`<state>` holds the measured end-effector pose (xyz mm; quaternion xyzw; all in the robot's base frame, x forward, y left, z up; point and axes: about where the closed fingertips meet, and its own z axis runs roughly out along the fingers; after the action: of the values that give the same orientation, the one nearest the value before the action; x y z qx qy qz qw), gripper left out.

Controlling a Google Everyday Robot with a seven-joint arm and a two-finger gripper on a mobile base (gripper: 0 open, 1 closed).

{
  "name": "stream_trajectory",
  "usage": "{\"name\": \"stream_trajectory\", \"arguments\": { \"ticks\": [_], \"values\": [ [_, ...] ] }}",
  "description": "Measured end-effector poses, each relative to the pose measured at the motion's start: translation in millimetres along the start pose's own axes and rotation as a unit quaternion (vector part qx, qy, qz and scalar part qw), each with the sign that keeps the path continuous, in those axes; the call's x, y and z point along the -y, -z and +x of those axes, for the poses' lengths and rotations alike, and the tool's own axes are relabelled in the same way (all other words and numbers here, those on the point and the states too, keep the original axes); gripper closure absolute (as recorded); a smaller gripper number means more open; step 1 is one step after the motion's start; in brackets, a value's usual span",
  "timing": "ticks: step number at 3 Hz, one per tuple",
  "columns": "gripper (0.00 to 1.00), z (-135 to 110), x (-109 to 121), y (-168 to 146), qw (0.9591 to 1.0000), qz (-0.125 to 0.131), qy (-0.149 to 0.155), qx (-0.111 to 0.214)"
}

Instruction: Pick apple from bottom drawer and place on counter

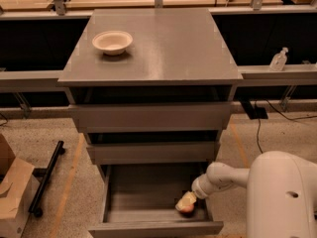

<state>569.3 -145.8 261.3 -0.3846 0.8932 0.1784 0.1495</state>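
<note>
The bottom drawer [119,202] is pulled out, its grey front at the lower edge of the view. The small red-orange apple [187,209] lies at its front right corner. My gripper [185,202] reaches into the drawer from the right on a white arm and sits right on top of the apple, covering its upper part. The counter [163,43] is the grey cabinet top above, with a white bowl [112,41] at its left rear.
Two shallower grey drawers [151,117] are closed above the bottom one. My white base [282,197] fills the lower right. A cardboard box [12,192] and a black bar [47,177] lie on the floor at left. A bottle [279,59] stands on the right ledge.
</note>
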Motion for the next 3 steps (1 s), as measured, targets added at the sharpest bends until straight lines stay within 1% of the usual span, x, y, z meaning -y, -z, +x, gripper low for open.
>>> {"name": "stream_trajectory", "arguments": {
  "ticks": [1, 2, 3],
  "values": [
    [0.0, 16.4, 9.3, -33.3, 0.9998, -0.009, -0.011, -0.01],
    [0.0, 26.9, 19.1, -64.6, 0.9994, -0.02, -0.027, -0.011],
    [0.0, 34.8, 23.7, -87.1, 0.9985, -0.031, -0.043, -0.012]
  ]
}}
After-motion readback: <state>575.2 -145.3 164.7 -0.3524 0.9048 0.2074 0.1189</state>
